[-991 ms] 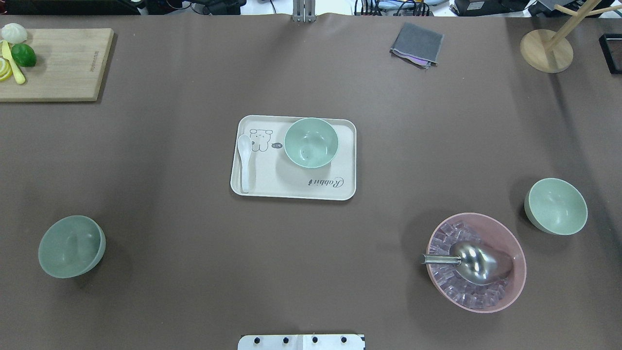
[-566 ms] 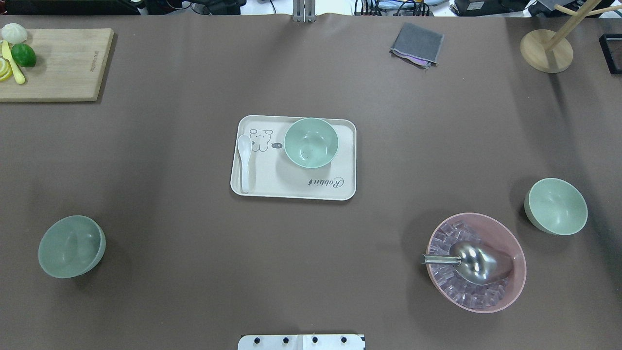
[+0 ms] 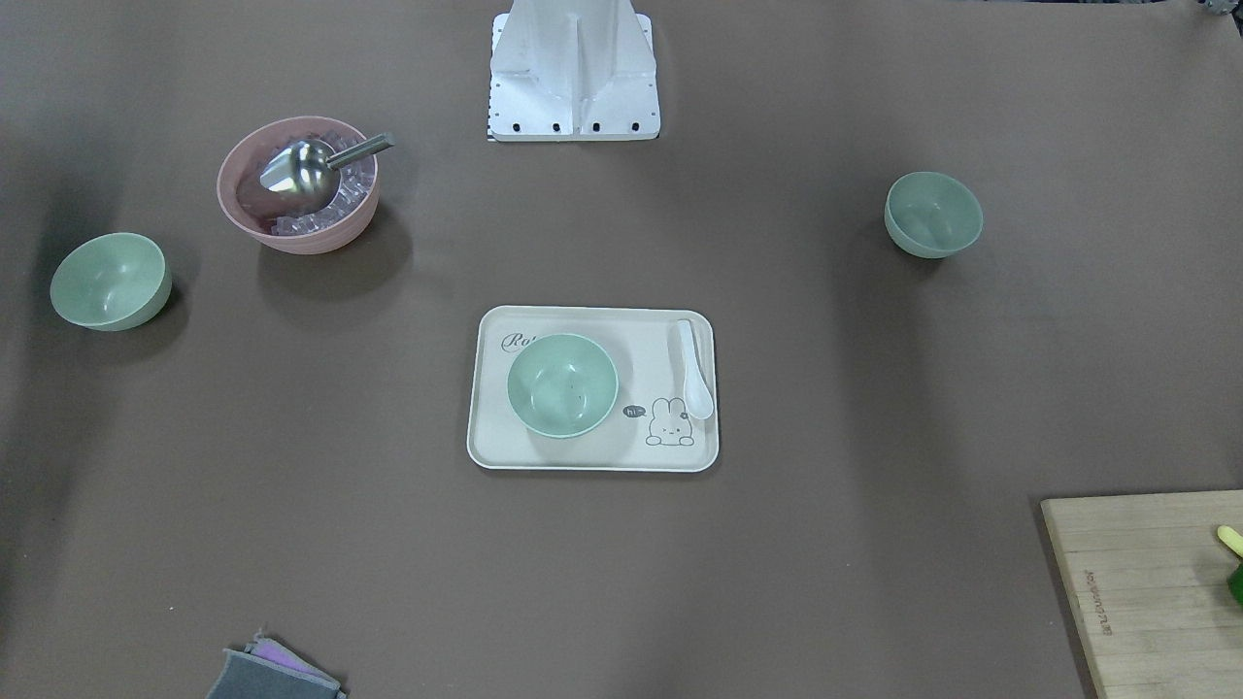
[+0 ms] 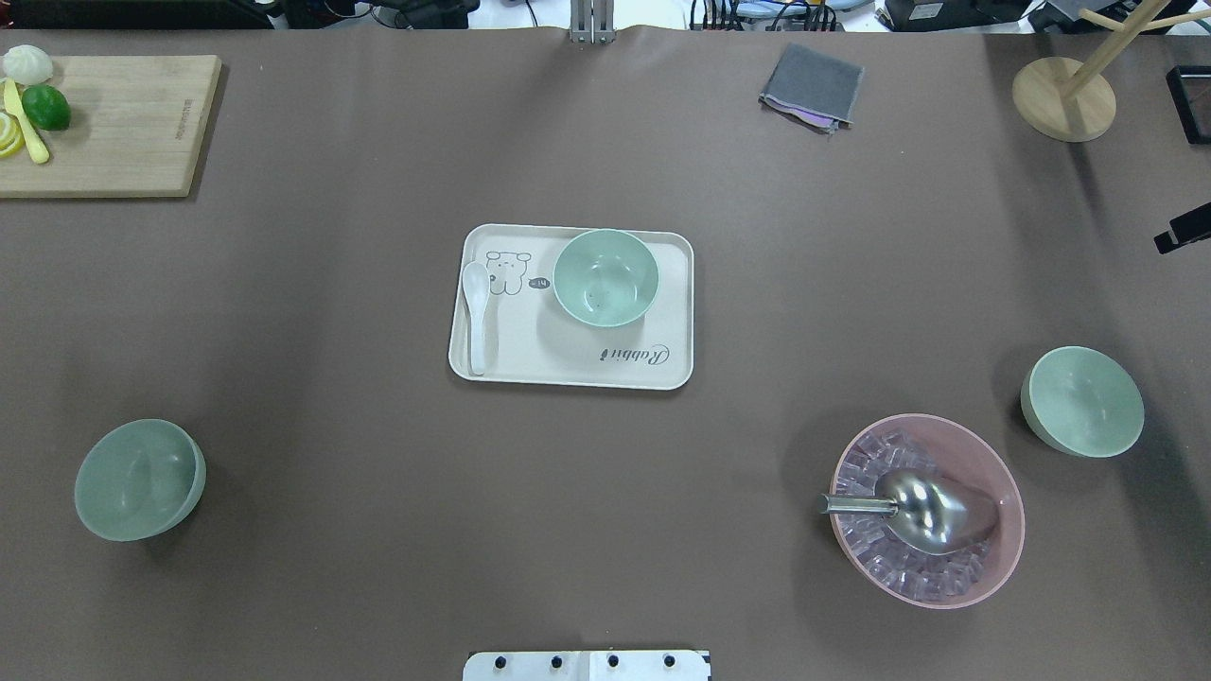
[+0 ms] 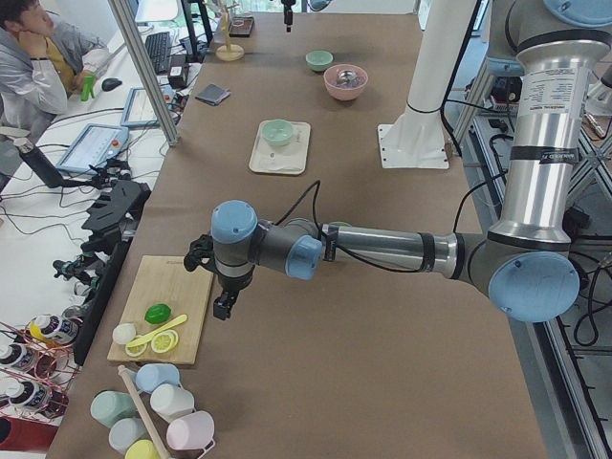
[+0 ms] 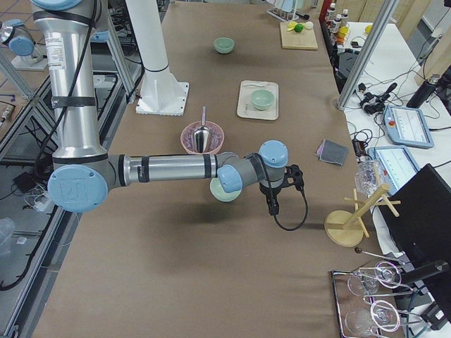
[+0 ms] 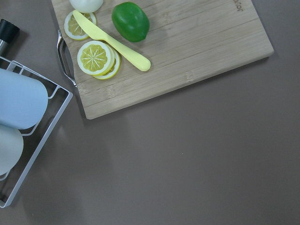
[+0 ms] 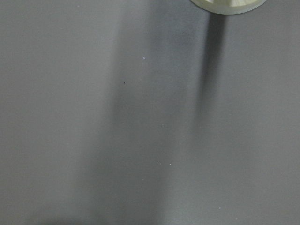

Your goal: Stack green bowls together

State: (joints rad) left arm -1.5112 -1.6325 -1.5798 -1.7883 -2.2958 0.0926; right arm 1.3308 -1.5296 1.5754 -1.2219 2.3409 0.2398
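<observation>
No stacking done. The three green bowls stand well apart: left bowl (image 4: 139,480) on bare table at near left, centre bowl (image 4: 605,277) on the tray (image 4: 568,374), right bowl (image 4: 1082,401) just beside the pink bowl (image 4: 1005,553).

The left gripper (image 5: 223,304) hangs by the cutting board (image 4: 123,142), the right gripper (image 6: 273,205) over the table's right end. I cannot tell whether either is released or clenched.

Risks, in my judgement: a rim pinch slipping on the smooth sides, and the right arm knocking the pink bowl or its scoop (image 4: 932,511).

The tray reads "Rabbit" and "hi"; the board's stamp is illegible.
</observation>
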